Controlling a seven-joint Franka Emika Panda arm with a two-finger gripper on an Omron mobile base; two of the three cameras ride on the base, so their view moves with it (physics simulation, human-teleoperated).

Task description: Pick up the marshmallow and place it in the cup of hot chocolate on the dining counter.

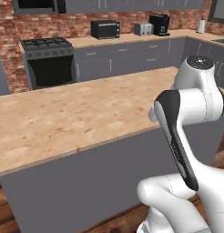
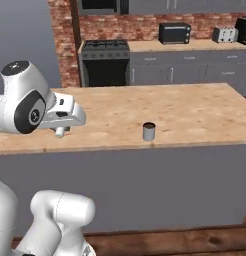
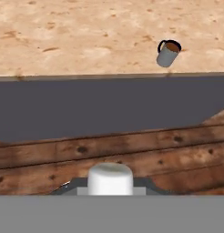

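Note:
The marshmallow [image 3: 110, 177], a short white cylinder, sits at the bottom middle of the hand view with my gripper [image 3: 110, 189] shut on it. The grey mug of hot chocolate [image 3: 168, 53] stands on the dining counter [image 3: 86, 36] close to its near edge. In the right base view the mug [image 2: 148, 132] is to the right of my gripper [image 2: 60, 131], which hangs at the counter's [image 2: 185, 110] near edge, well apart from the mug. My own arm covers the right part of the counter [image 1: 63, 118] in the left base view.
Behind the dining counter runs a back counter with grey drawers [image 1: 127, 59], a stove [image 1: 48, 61], a microwave [image 1: 105, 29], a toaster [image 1: 143, 28] and a coffee machine [image 1: 160, 24]. A wooden floor [image 3: 132, 150] lies below the counter's grey front panel [image 3: 109, 104].

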